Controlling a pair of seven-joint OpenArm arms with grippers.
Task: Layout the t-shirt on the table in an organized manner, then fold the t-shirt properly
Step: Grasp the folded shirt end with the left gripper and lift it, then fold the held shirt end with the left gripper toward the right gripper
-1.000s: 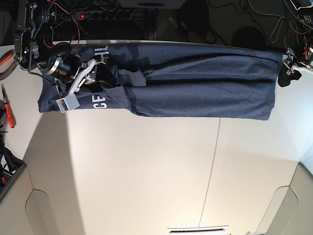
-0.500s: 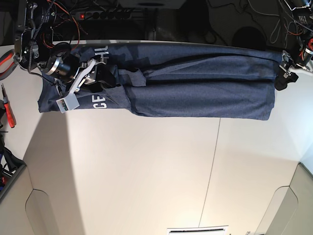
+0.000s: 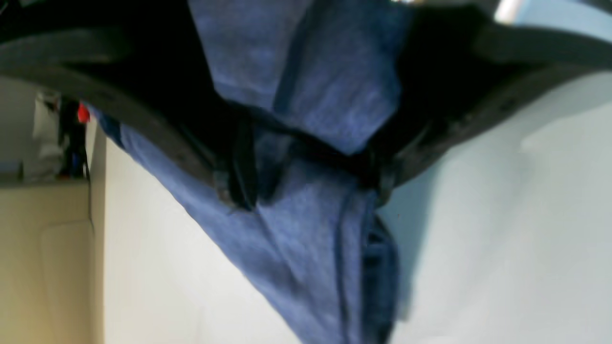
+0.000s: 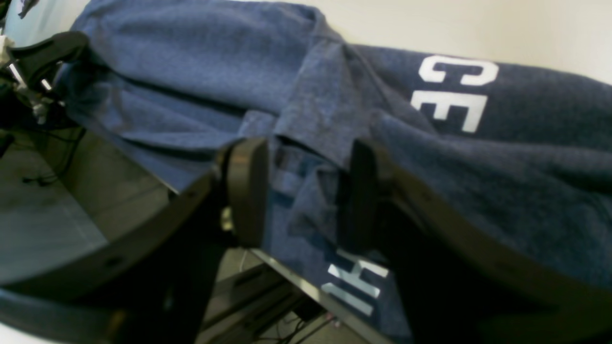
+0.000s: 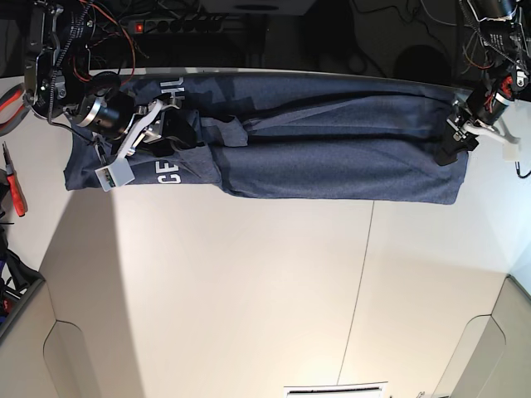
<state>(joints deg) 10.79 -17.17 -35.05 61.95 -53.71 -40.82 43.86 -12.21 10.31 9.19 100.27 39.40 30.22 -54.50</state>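
Here, in the left wrist view, the left gripper (image 3: 306, 186) straddles the shirt (image 3: 311, 229) hem, jaws spread; it should close only on the edge. Right wrist: right gripper (image 4: 301, 191) open above the shirt. Base: shirt bunched along the table's (image 5: 249, 298) far edge; pliers (image 5: 12, 178) lie left of it.

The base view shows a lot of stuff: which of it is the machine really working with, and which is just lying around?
Part of the job:
- t-shirt, stretched along the far edge
- table
- right hand, jaws open above the cloth
- left hand, at the shirt's other end

Just lying about:
- red-handled pliers at the table's edge
- power strip and cables behind the table
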